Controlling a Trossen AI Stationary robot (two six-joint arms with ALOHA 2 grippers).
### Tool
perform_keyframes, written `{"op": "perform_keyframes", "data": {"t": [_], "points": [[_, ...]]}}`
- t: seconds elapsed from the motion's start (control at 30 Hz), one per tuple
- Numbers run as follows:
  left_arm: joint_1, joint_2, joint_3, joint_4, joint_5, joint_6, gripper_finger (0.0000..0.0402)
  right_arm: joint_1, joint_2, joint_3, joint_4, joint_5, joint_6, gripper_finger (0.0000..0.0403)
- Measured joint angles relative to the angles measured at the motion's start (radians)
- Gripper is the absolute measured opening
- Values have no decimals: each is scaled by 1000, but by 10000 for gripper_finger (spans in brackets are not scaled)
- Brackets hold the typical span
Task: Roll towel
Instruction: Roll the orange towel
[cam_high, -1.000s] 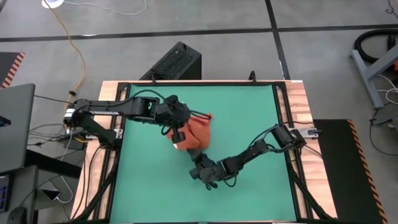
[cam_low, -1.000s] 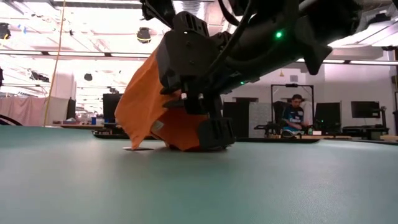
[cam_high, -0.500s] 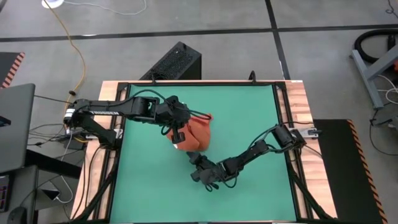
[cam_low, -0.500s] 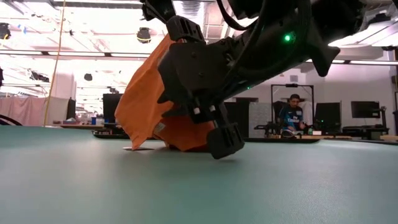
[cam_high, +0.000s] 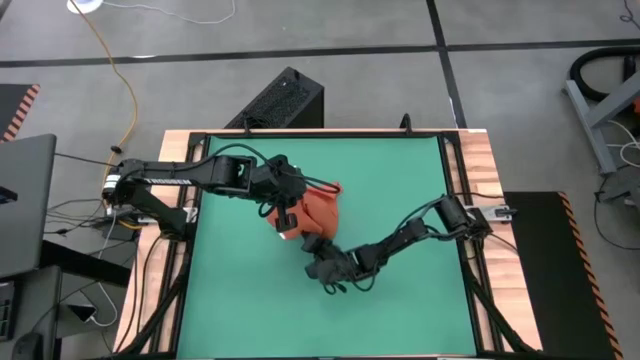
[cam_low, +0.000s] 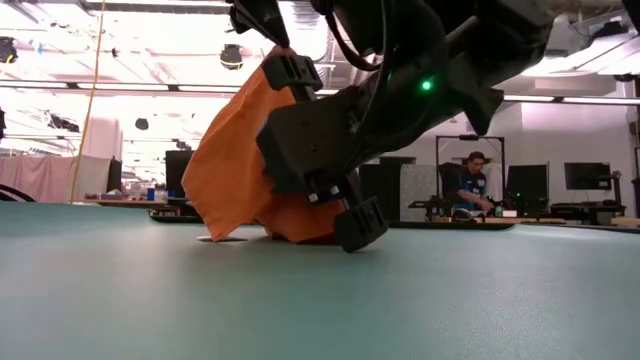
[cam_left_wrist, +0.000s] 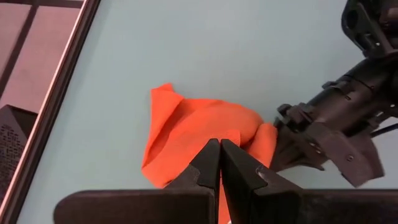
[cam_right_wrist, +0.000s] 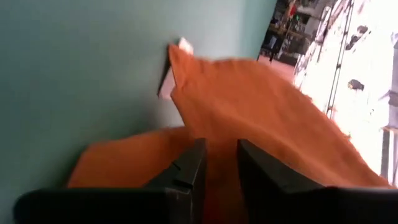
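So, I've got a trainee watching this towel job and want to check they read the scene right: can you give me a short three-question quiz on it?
1. True or false: the left claw is shut on the towel.
2. Which part of the towel is raised off the mat? A) the part the left claw holds B) none, it lies flat C) all of it
3. Fill in: the white tag rests on the ____.

Key: 1 true; 2 A; 3 mat.
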Motion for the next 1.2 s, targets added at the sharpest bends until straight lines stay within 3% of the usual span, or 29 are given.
{"op": "perform_keyframes", "data": {"t": [0.23, 0.37, 0.47, 0.57, 0.67, 0.77, 0.83, 0.93, 1.1, 1.2], "points": [[0, 0, 0, 1, -1, 29, 0, -9, 0, 0, -32, 35, 23, 20], [3, 0, 0, 1, -7, 17, 0, 11, 0, 0, -2, 43, 165, 8], [3, 0, 0, 2, -7, 13, 0, 40, -2, 0, 32, 92, 460, 23], [3, -7, 0, 6, -8, 21, 0, 85, -29, 0, -83, 106, 819, 38], [12, -8, 0, 45, -9, 33, 0, 120, -67, 0, -216, -7, 1194, 40], [24, -8, 0, 75, 1, 27, 0, 119, -88, 0, -288, -204, 1543, 40], [27, -8, 0, 99, 7, 11, 0, 104, -88, 0, -309, -305, 1680, 44], [26, -8, 0, 150, 16, -15, 0, 84, -87, -1, -346, -357, 1843, 61], [23, -33, 0, 167, 27, -36, 0, 73, -87, -1, -380, -341, 1978, 118], [23, -51, 0, 153, 27, -45, 0, 75, -87, -2, -369, -274, 2030, 166]]}}
